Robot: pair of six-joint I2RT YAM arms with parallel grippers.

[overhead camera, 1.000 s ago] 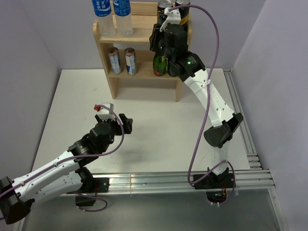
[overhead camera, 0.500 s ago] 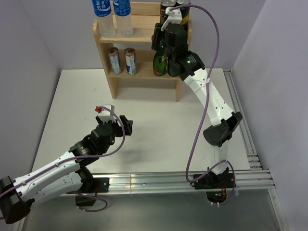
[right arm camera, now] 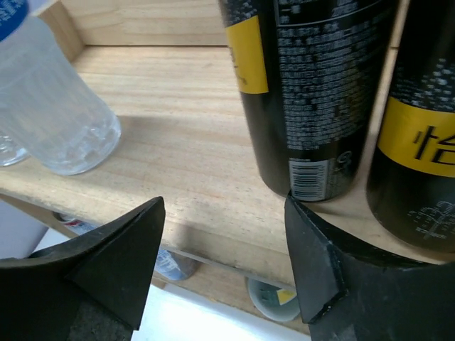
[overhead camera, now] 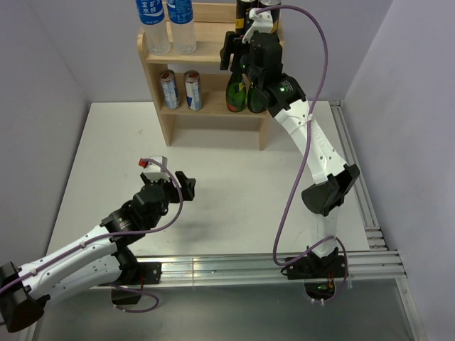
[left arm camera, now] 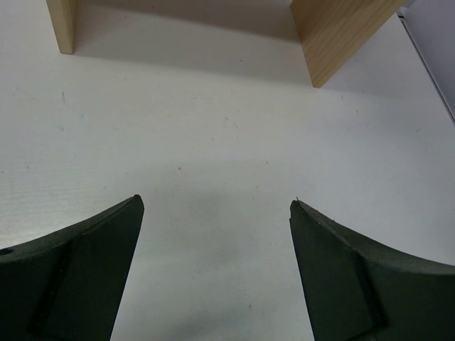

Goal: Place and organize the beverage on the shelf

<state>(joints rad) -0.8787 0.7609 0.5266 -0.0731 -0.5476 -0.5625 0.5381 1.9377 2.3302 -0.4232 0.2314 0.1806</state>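
White table (overhead camera: 234, 185) bears the shelf (overhead camera: 206, 57) at its far edge, water bottles (overhead camera: 158, 32) and black cans (right arm camera: 313, 92) on top, silver cans (overhead camera: 169, 89) beside green bottles (overhead camera: 236, 96) below, while the right gripper (right arm camera: 220, 202) gapes empty at the black cans and the left gripper (left arm camera: 215, 201) hangs spread over the table.

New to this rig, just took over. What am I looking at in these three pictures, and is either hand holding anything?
Two robot arms are bolted at the near edge of the table. The overhead picture looks down from behind them. The other two come from wrist cameras, so the dark wedges are each hand's own fingers. The left hand hangs open over the table, holding nothing. The right hand is open at the top tier of the shelf, beside two black-and-gold cans, empty too. Two water bottles share that tier; two silver cans and two green bottles stand below.
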